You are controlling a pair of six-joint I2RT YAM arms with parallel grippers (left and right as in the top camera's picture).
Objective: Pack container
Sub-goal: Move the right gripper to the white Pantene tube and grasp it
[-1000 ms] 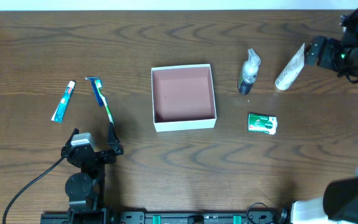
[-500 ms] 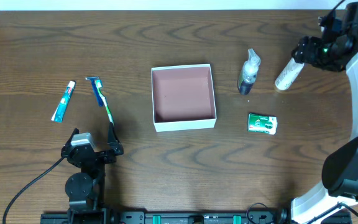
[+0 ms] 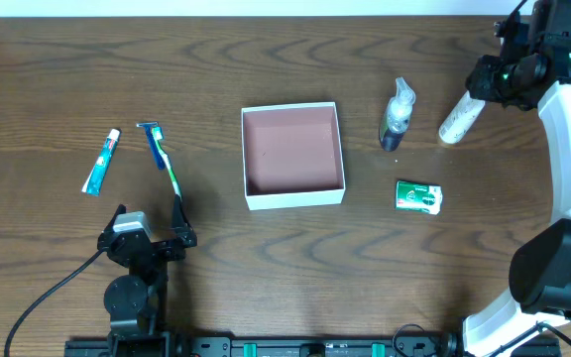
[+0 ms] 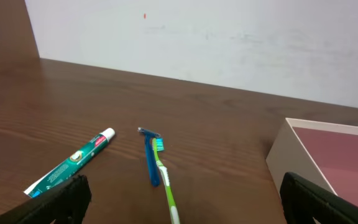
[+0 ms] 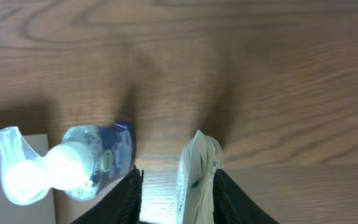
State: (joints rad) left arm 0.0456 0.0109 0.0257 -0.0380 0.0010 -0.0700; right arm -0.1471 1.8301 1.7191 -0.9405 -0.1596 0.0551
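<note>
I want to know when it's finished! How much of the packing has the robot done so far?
Nothing is packed yet: the container is empty. In hand: the right tool straddles the white tube, but a firm grip isn't clear. Left to pack: that tube, the pump bottle, green box, toothpaste, razor and toothbrush. The left tool rests open.

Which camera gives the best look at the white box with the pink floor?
The overhead view: it shows the container whole, all four walls and the bare pink floor. The left wrist view catches only one corner at its right edge. The right wrist view shows at most a sliver, too little to be sure.
</note>
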